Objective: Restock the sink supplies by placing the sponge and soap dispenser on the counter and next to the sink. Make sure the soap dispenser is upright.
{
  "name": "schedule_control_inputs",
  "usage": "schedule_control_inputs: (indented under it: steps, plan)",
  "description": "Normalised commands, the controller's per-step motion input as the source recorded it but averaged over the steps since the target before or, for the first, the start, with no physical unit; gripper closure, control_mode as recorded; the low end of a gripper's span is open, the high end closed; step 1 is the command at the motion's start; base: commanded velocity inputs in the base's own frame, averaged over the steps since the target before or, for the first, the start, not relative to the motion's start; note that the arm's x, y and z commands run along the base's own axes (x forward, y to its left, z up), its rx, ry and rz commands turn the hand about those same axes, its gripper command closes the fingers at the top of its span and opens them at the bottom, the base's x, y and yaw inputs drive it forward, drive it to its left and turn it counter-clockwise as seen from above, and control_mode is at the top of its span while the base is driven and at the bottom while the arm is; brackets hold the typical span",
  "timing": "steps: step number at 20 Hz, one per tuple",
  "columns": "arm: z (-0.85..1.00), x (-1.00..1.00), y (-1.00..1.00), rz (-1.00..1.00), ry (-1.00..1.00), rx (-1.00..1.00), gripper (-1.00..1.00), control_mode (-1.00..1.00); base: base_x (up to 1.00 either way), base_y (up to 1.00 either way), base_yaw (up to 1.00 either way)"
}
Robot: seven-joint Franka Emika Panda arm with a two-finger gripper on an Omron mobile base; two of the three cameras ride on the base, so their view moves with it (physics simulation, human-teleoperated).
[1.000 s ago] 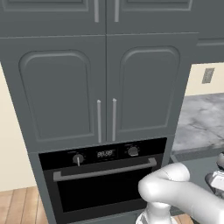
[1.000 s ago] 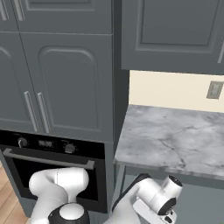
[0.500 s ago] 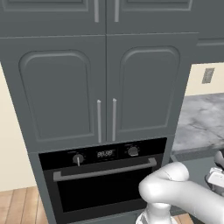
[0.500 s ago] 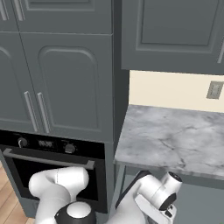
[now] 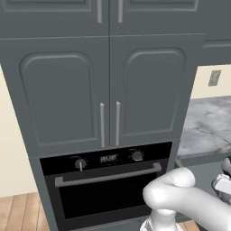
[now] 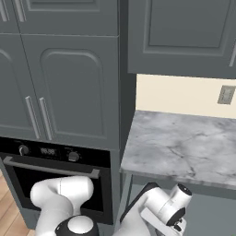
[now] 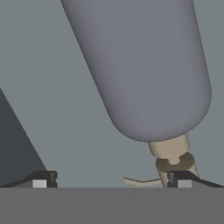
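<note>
Black oven beneath grey cabinet doors — wall outlet right.

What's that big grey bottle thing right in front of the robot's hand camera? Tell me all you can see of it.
It is the soap dispenser, seen very close in the hand view: a smooth, matte dark grey rounded body narrowing to a pale beige neck and pump with a thin spout. In this view its pump end points down toward the fingertips, the body slanting up and left. The open gripper has one tip beside the pump; contact cannot be told. A plain grey surface lies behind.
</note>
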Motion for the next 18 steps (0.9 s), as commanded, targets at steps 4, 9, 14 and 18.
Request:
schedule_control_inputs:
  steps: [4,9,14,18]
  plan:
    - [0.0,0.09,-0.01,0.01,0.0,0.0,-1.0,-1.0,0.0,0.0,0.0]
    - [-0.06,0.06,0.0,0.01,0.0,-0.01,-1.0,-1.0,0.0,0.0,0.0]
    - [-0.03,0.0,-0.21,0.0,-0.02,-0.02,-1.0,-1.0,0.0,0.0,0.0]
    - [-0.01,0.0,-0.21,0.0,-0.02,-0.03,-1.0,-1.0,0.0,0.0,0.0]
